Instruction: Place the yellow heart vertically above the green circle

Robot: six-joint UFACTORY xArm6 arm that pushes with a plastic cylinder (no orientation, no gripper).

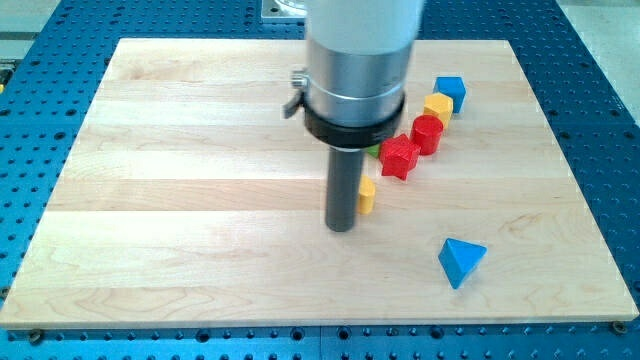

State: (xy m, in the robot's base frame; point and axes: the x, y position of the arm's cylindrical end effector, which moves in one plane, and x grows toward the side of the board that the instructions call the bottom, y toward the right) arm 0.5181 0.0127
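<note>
Camera view: my tip [342, 228] is seen planted on the wooden board [180, 200], touching or just beside a yellow block [367, 195] at its right, of which only a sliver shows; it is taken to be the yellow heart, though the shape cannot be made out. A slip of green [373, 150], presumably the green circle, is nearly hidden under the arm's collar, beside the red star-like block [399, 157]. No pincer is fitted, so no open or closed state can be told. The pushing step is judged to be in hand: the heart lies below the circle and must be steered around it, towards the view's top, without the red cylinder [428, 133] being disturbed.
</note>
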